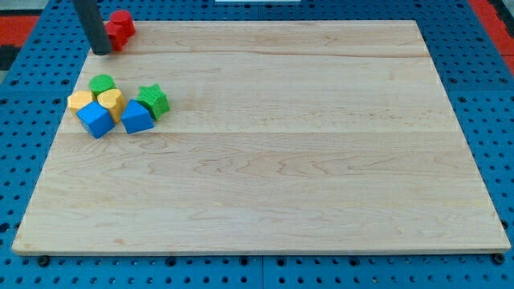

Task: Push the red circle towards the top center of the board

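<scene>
The red circle block (pixel 121 26) sits at the top left corner of the wooden board (pixel 273 136). My dark rod comes down from the view's top, and my tip (pixel 101 51) rests on the board just left of and slightly below the red block, touching or nearly touching its left side.
A cluster of blocks lies at the board's left: a green round block (pixel 102 83), a yellow block (pixel 80 100), a yellow heart-like block (pixel 111 102), a green star (pixel 152 100), a blue cube (pixel 95 119) and a blue block (pixel 136 117). A blue pegboard (pixel 482 96) surrounds the board.
</scene>
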Motion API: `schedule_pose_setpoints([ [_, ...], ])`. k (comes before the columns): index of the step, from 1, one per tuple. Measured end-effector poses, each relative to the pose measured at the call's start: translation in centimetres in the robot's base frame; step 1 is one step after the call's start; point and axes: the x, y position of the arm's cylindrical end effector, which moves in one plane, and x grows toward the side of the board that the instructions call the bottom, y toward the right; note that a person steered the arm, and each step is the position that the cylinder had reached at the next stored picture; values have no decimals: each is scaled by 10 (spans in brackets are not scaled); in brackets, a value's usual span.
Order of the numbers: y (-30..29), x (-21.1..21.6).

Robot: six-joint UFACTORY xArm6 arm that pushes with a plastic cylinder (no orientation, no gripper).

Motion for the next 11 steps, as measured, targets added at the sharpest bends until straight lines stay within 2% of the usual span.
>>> schedule_pose_setpoints([
  [2, -27, 15],
  [4, -33, 10],
  [6, -32, -73],
  [7, -13, -75],
  [9, 82, -62],
  [11, 110, -55],
])
